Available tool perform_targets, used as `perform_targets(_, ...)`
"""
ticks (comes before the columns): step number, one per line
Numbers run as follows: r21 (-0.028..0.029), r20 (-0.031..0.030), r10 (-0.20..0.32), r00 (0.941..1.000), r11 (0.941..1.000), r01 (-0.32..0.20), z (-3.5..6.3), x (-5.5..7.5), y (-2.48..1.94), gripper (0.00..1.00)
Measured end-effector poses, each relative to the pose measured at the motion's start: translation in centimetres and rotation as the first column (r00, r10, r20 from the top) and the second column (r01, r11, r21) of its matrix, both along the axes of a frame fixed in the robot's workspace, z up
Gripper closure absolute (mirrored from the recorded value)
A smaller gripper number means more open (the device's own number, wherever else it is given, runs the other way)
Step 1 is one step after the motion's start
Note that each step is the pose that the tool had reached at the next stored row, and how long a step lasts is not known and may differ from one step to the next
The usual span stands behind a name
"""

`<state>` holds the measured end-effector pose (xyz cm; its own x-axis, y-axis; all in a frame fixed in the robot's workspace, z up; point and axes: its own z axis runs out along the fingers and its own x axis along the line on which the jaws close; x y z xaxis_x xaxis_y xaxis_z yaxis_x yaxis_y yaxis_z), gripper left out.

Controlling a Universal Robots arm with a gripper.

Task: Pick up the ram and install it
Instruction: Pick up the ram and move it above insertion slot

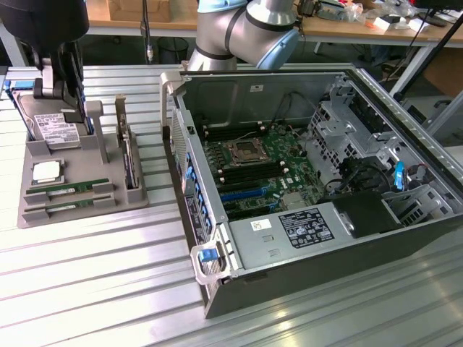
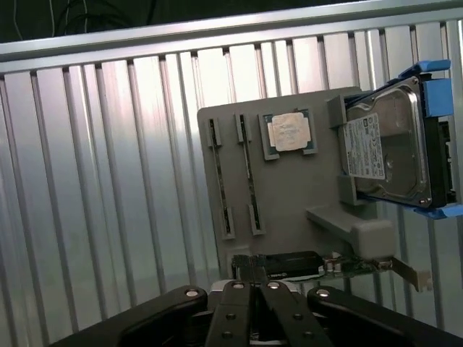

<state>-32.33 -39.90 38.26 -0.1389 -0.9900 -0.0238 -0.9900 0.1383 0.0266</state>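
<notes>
Overhead, black gripper (image 2: pixel 255 289) pinched closed, empty, above grey moulded tray (image 2: pixel 289 195); thin green ram (image 1: pixel 69 189) slotted edgewise.

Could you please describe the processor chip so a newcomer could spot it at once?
On the ribbed metal table, beside the open computer case, stands a grey plastic holder tray. The small square silver processor chip lies flat on it, between the silver boxy hard drive and two long thin green ram sticks. It alone is small and square.
</notes>
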Motion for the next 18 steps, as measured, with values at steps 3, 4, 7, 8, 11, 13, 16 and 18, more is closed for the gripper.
perform_targets(3,0.0000,-0.0001,-0.004,1.0000,1.0000,0.004,0.00,0.00,0.00,0.89)
perform_targets(4,0.0000,0.0000,-0.004,1.0000,1.0000,0.004,0.00,0.00,0.00,0.89)
perform_targets(7,0.0000,0.0000,-0.004,1.0000,1.0000,0.004,0.00,0.00,0.00,0.89)
perform_targets(8,0.0000,0.0000,-0.004,1.0000,1.0000,0.004,0.00,0.00,0.00,0.83)
perform_targets(11,0.0000,0.0000,-0.004,1.0000,1.0000,0.004,0.00,0.00,0.00,0.70)
perform_targets(13,0.0000,0.0000,-0.004,1.0000,1.0000,0.004,0.00,0.00,0.00,0.70)
perform_targets(16,0.0000,0.0000,-0.004,1.0000,1.0000,0.004,0.00,0.00,0.00,0.70)
perform_targets(18,0.0001,0.0001,-0.004,1.0000,1.0000,0.004,-0.14,0.00,0.00,0.70)
